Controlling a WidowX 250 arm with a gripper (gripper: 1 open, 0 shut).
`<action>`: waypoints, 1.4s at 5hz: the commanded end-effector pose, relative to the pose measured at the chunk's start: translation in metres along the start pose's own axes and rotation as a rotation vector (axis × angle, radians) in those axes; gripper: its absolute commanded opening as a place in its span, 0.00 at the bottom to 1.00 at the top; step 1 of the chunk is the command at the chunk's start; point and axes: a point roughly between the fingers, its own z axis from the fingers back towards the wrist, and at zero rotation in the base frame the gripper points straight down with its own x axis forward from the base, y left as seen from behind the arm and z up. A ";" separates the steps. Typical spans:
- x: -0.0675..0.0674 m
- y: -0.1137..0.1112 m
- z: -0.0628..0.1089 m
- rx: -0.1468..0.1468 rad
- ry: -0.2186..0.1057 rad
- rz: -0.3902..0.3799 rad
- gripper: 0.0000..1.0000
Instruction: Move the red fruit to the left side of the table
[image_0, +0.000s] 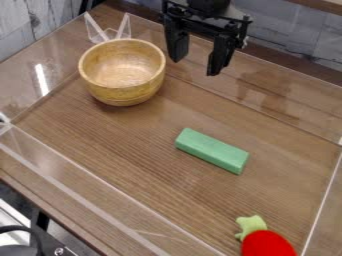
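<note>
The red fruit, small and glossy with a green leafy top, lies at the near right corner of the wood-grain table, close to the front edge. My gripper hangs at the far middle of the table, pointing down, its two black fingers spread open with nothing between them. It is far from the fruit, just to the right of the wooden bowl.
A wooden bowl stands at the far left. A flat green rectangular block lies right of the middle. Low clear acrylic walls edge the tabletop.
</note>
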 end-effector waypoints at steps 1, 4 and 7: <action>-0.006 -0.014 -0.014 -0.004 0.020 -0.034 1.00; -0.050 -0.102 -0.009 -0.023 0.045 -0.339 1.00; -0.087 -0.133 -0.041 -0.028 0.055 -0.765 1.00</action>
